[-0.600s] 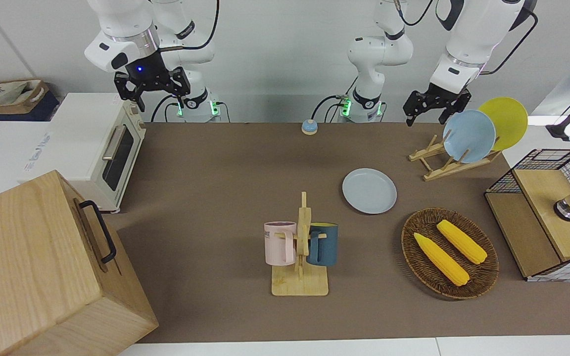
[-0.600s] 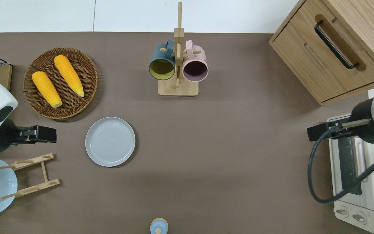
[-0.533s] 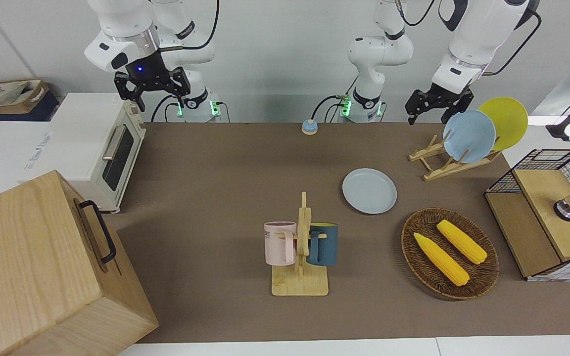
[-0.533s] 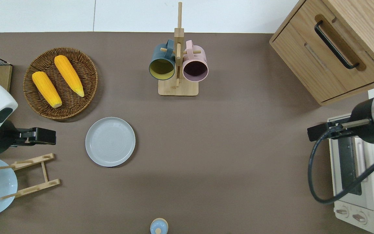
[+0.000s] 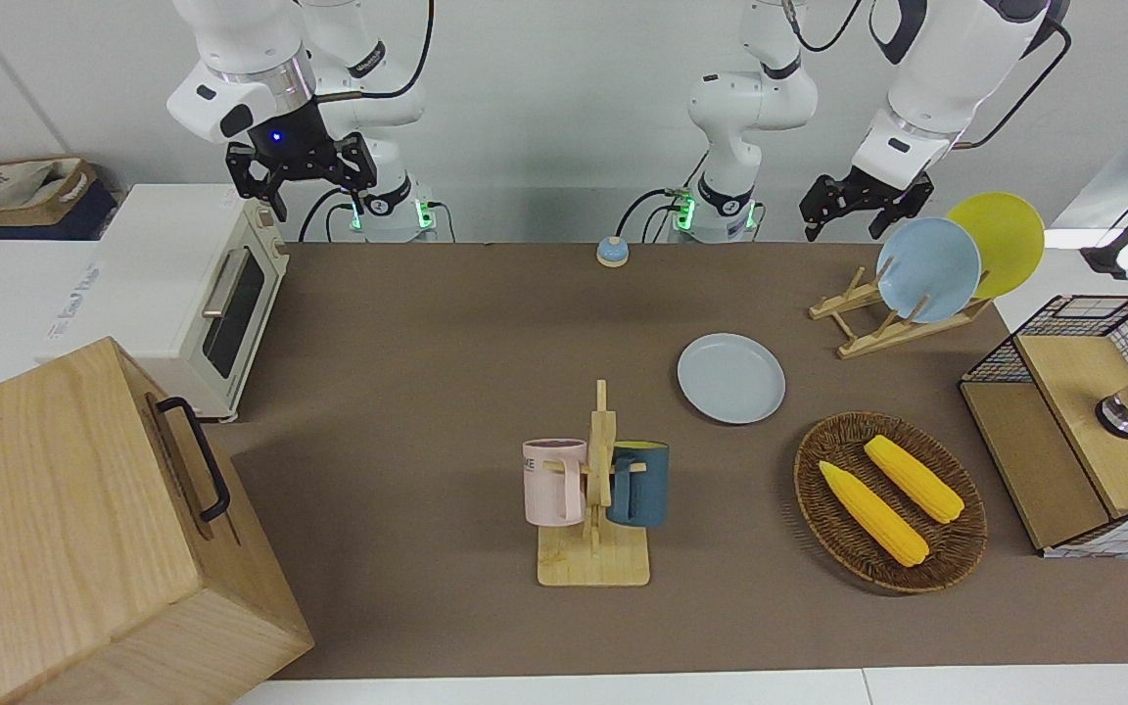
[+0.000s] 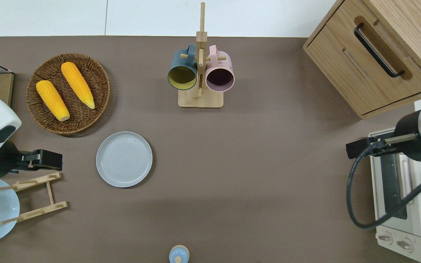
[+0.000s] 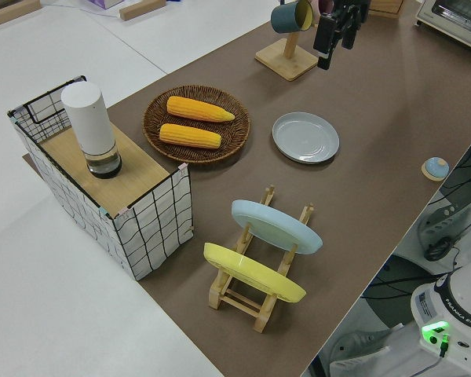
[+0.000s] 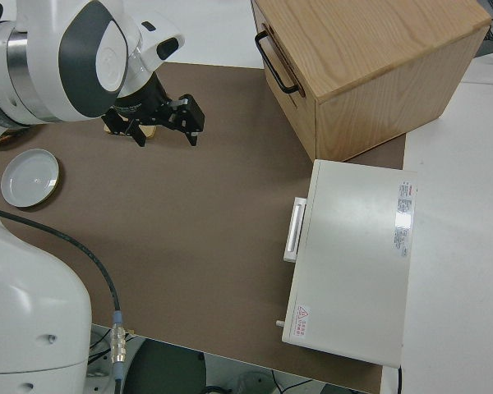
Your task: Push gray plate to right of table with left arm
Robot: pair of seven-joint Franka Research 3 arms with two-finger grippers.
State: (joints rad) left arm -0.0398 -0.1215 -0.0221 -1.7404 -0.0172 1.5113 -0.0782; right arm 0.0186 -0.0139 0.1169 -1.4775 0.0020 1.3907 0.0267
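Note:
The gray plate (image 5: 730, 378) lies flat on the brown table (image 5: 427, 323), nearer to the robots than the corn basket; it also shows in the overhead view (image 6: 124, 159) and the left side view (image 7: 305, 137). My left gripper (image 5: 843, 227) is open and empty, up in the air. In the overhead view the left gripper (image 6: 51, 160) is over bare table between the gray plate and the left arm's end, apart from the plate. It also shows in the left side view (image 7: 336, 41). My right gripper (image 5: 324, 204) is open and its arm is parked.
A wooden rack (image 6: 19, 186) holds a sky-blue plate (image 5: 928, 268) and a yellow plate (image 5: 1000, 242). A wicker basket (image 6: 97, 84) holds two corn cobs. A mug tree (image 6: 200, 73), a small bell (image 5: 611, 252), a wire shelf (image 5: 1073, 431), a wooden cabinet (image 5: 84, 529) and a toaster oven (image 5: 202, 294) stand around.
My left gripper has drifted slightly toward the robots, closer to the wooden rack. The gray plate and the right arm have not moved.

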